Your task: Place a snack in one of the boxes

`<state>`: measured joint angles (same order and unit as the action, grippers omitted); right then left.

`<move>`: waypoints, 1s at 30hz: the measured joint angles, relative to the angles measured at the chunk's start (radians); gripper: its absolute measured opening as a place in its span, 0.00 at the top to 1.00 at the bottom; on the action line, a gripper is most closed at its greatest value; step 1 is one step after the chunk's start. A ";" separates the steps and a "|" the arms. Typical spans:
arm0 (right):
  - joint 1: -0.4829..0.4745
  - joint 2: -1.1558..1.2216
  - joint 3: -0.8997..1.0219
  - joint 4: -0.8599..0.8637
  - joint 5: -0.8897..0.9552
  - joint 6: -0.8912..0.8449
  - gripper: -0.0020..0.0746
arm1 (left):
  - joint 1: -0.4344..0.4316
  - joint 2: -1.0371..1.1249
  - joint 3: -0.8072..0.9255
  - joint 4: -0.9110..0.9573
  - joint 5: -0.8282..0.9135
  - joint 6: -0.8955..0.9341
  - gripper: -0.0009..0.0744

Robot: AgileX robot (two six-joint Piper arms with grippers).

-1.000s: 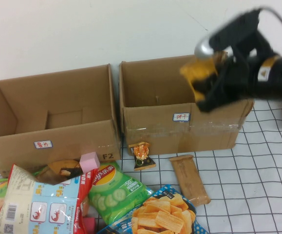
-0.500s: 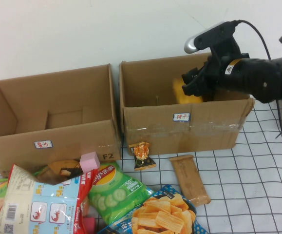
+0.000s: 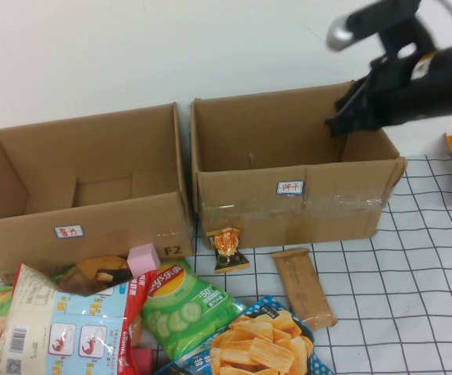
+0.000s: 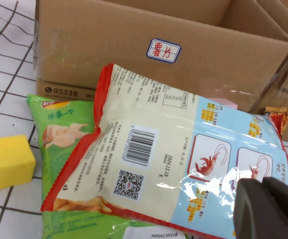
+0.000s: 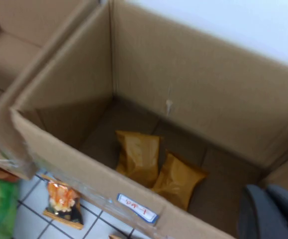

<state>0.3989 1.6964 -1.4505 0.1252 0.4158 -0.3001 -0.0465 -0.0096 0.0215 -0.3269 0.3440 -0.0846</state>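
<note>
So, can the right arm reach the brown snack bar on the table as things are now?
Probably yes. The brown snack bar lies uncovered on the table in front of the right box, nothing on it. The right gripper hangs above that box; the left gripper is by the shrimp bag.

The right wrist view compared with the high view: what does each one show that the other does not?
Only the right wrist view shows two yellow packets on the floor of the right box. Only the high view shows nearly all of the left box, the brown bar and the right gripper over the right box; the left gripper is unseen. Both show the small orange packet.
</note>
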 joint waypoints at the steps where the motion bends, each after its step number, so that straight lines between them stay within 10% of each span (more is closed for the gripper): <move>1: 0.000 -0.027 0.000 0.000 0.015 0.000 0.96 | 0.000 0.000 0.000 0.000 0.000 0.000 0.99; 22: 0.000 -0.860 0.765 0.075 -0.116 -0.043 0.97 | 0.000 0.000 0.000 0.000 0.000 0.000 0.99; 30: 0.000 -1.143 0.905 0.054 0.111 0.089 0.97 | 0.000 0.000 0.000 0.000 0.000 0.000 0.99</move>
<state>0.3989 0.5536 -0.5456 0.1789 0.5272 -0.2116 -0.0465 -0.0096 0.0215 -0.3269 0.3440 -0.0846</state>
